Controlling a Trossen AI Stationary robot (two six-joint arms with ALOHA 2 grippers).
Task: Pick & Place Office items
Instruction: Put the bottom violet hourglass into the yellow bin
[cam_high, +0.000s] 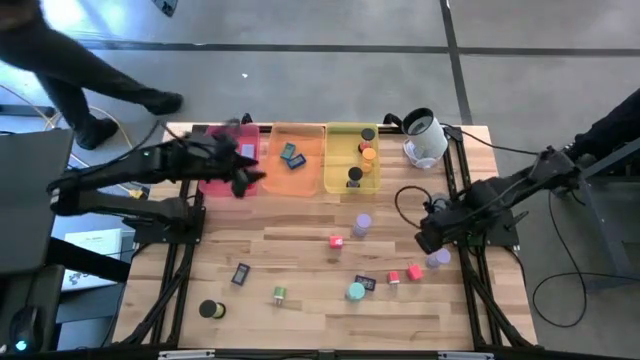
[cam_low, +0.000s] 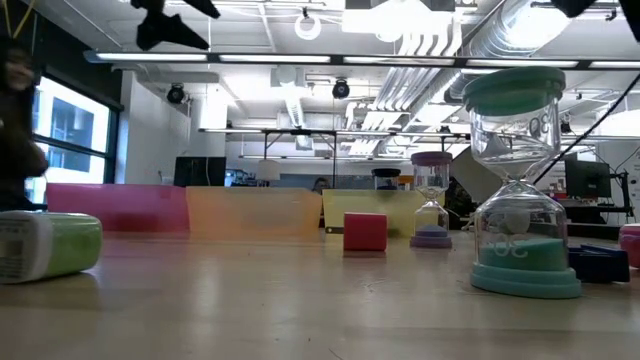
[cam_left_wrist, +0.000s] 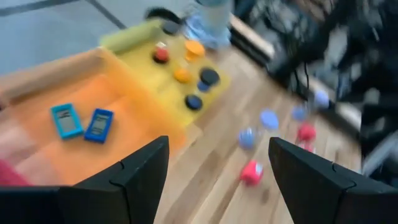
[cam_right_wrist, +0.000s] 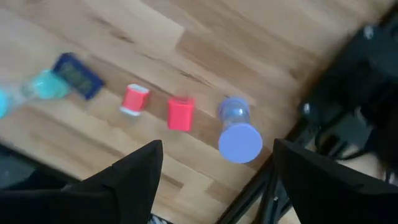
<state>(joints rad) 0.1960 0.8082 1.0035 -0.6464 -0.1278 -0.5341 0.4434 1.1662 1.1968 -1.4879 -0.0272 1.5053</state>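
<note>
We hold the left gripper (cam_high: 243, 178) high over the pink tray (cam_high: 222, 160) at the far left, jaws spread and empty. The right gripper (cam_high: 428, 238) hovers at the right edge of the table (cam_high: 300, 300), jaws apart too, nothing between them.

Right below it are a purple sand timer (cam_right_wrist: 238, 132) standing upright, a red cube (cam_right_wrist: 181, 114) just beside it, then a small red-and-white piece (cam_right_wrist: 134, 100) and a dark blue flat piece (cam_right_wrist: 77, 75) farther along. More pieces are scattered across the near half, and some already sit in the orange tray (cam_high: 297, 160) and yellow tray (cam_high: 352, 160).

We judge all of these light and stiff. The cube offers flat sides, an easy pinch. The timer looks smooth and round, likely to tip or slip, and its clear middle may be fragile, so we would close across the end caps or squarely across the waist. The flat blue piece lies low; we would take its narrow edges.
</note>
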